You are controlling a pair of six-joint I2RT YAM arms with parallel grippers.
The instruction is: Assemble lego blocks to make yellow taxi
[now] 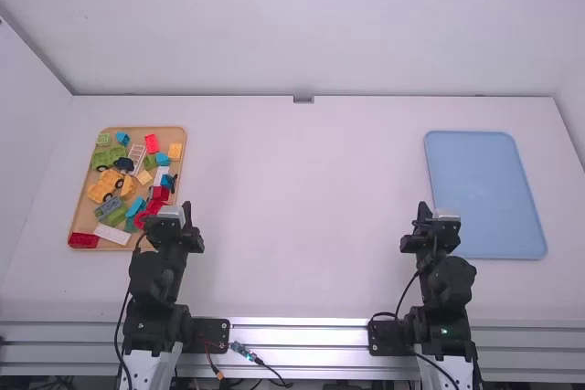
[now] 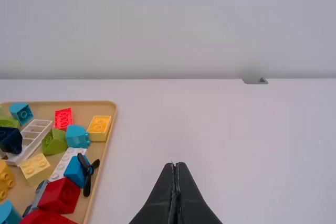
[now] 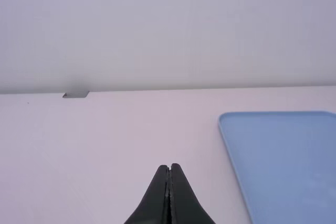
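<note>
1. Lego blocks (image 1: 103, 186), yellow ones among them, lie jumbled in a tan tray (image 2: 98, 150) on the left of the white table (image 1: 302, 216).
2. Left gripper (image 1: 175, 226), just beside that tray, has its fingers together.
3. Right gripper (image 1: 437, 227), near the blue tray (image 1: 484, 189), has its fingers together too.
</note>
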